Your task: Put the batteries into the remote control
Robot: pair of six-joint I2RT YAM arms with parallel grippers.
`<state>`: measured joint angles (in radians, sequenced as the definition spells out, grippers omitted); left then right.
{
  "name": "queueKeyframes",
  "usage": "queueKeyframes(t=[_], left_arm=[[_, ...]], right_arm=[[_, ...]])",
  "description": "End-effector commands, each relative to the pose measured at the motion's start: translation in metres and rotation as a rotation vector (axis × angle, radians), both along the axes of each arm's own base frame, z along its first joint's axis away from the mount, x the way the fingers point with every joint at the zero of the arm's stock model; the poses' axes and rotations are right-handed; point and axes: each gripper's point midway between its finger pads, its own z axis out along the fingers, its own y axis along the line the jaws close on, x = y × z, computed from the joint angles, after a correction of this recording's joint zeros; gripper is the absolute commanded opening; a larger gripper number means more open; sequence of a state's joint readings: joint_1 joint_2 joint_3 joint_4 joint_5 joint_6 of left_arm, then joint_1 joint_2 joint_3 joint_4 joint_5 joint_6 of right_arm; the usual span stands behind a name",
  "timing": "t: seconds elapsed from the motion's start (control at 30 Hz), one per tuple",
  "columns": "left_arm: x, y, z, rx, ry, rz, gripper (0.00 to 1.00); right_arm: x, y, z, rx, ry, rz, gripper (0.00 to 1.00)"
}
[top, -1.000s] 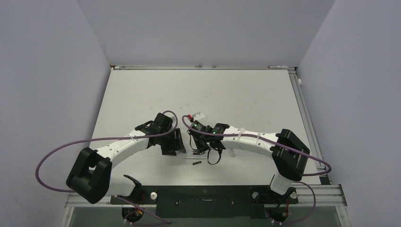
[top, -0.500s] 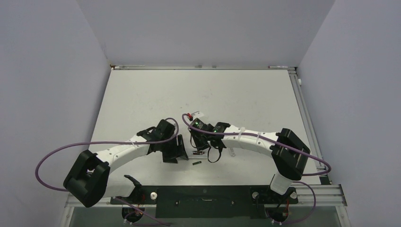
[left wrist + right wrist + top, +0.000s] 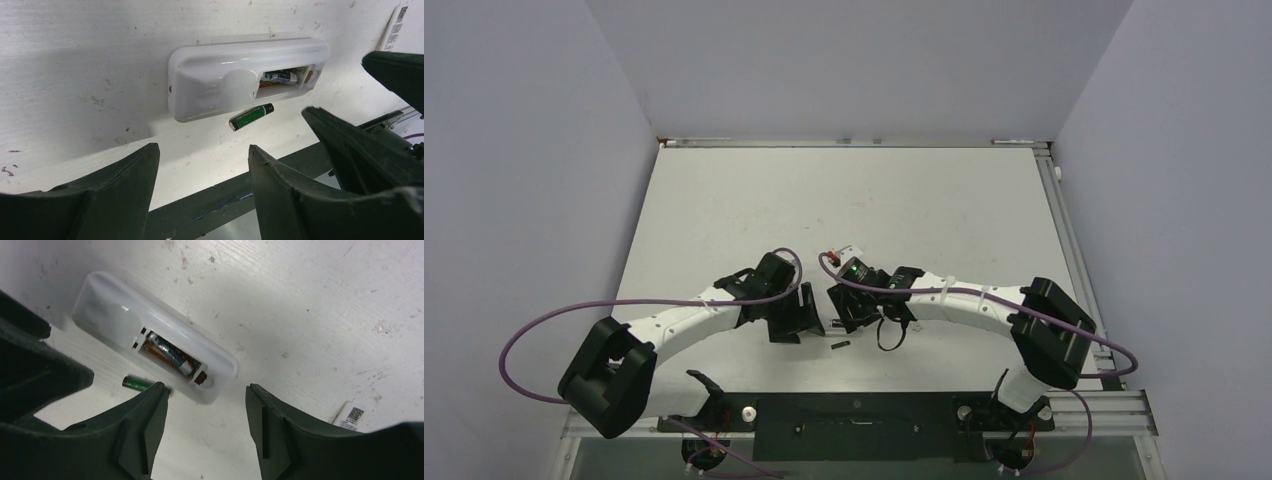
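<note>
Left tool (image 3: pixel 202 150) and right tool (image 3: pixel 206 388), spread empty, had eased toward 6 o'clock | seated battery (image 3: pixel 167 354) in remote control (image 3: pixel 215 85) | loose battery (image 3: pixel 251 116) awaited loading on desk (image 3: pixel 75 60)

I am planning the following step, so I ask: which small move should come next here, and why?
Probably shift the open right gripper sideways over the loose battery and lower it. The seated battery lies in the slot of the remote control; the loose one lies on the table beside it, ungripped.
</note>
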<state>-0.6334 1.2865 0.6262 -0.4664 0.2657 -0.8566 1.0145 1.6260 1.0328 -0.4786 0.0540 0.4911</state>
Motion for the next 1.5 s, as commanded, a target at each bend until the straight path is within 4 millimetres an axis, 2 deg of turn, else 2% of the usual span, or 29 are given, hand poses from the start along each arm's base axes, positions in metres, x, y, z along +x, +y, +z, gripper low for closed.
queueKeyframes(t=[0.0, 0.23, 0.53, 0.57, 0.87, 1.23, 1.47], left_arm=[[0.005, 0.001, 0.004, 0.0, -0.041, 0.005, 0.63], [0.009, 0.011, 0.016, 0.026, -0.091, 0.024, 0.71], [0.016, 0.038, 0.038, 0.044, -0.161, 0.138, 0.77], [0.017, 0.042, 0.041, 0.041, -0.167, 0.157, 0.81], [0.019, 0.071, 0.067, -0.013, -0.23, 0.301, 0.9], [0.012, 0.085, 0.086, -0.037, -0.274, 0.37, 0.94], [0.007, 0.087, 0.092, -0.051, -0.283, 0.388, 0.95]], right_arm=[[0.002, 0.006, 0.028, 0.083, -0.067, 0.086, 0.59], [-0.003, 0.014, 0.03, 0.088, -0.085, 0.237, 0.6], [0.002, 0.048, 0.041, 0.119, -0.203, 0.473, 0.6], [0.002, 0.053, 0.041, 0.125, -0.208, 0.501, 0.6], [0.0, 0.085, 0.02, 0.146, -0.16, 0.637, 0.6], [-0.008, 0.099, -0.007, 0.109, -0.124, 0.695, 0.59], [-0.011, 0.094, -0.028, 0.011, -0.127, 0.696, 0.57]])
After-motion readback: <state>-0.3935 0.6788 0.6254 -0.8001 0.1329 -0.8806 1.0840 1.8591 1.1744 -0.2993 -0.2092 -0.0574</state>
